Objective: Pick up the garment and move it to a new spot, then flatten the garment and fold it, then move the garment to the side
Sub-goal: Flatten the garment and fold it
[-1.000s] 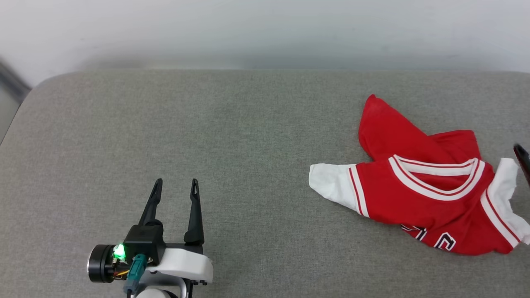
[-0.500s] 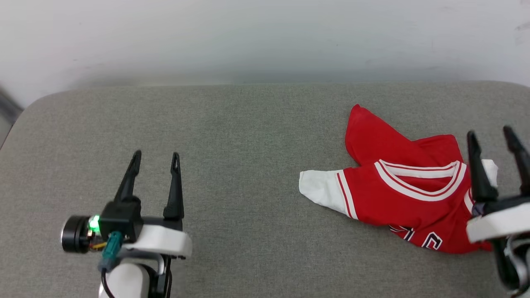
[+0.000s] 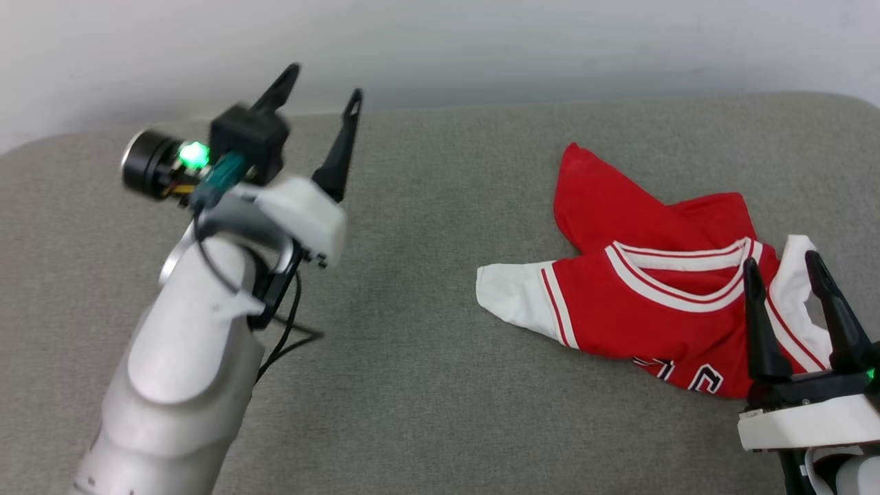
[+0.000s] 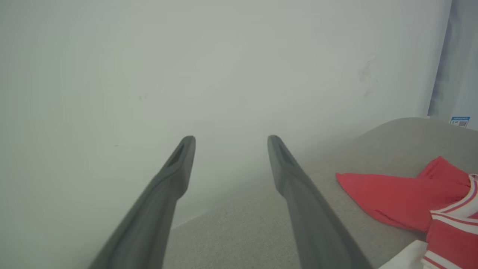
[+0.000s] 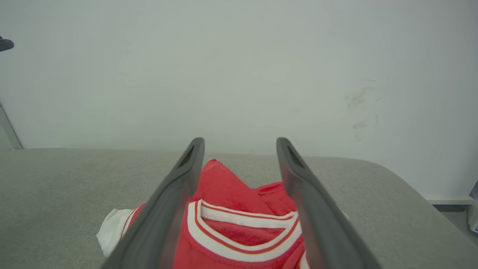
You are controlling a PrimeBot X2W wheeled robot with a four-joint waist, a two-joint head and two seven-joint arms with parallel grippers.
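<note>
One crumpled shirt (image 3: 646, 323) sits on the right-hand part of the grey desk (image 3: 426, 399). Its collar (image 3: 677, 289) faces up, one white sleeve (image 3: 505, 306) sticks out toward the centre, the other sleeve (image 3: 794, 275) is bunched toward the right end, and the red tail (image 3: 591, 199) is thrown back toward the wall (image 3: 481, 41). We judge it light, limp and stretchy: it will drape from any pinch, should not slide much on the woven cover, and has nothing to break. Best hold in our view is a doubled seam, at the shoulder beside the collar or on a striped cuff. A pinch on the single body layer would just tent. The right gripper (image 3: 780, 261) has its fingers wide apart and empty, poised at the shirt's near-right side and straddling the bunched sleeve in the head view; we can't tell contact. The left gripper (image 3: 323, 82) is also wide and empty, held high over the left half and pointing at the wall. Centre and left of the desk are bare, plenty for laying flat. We'd watch the rounded right end not far beyond the shirt, and the wall along the far edge.
</note>
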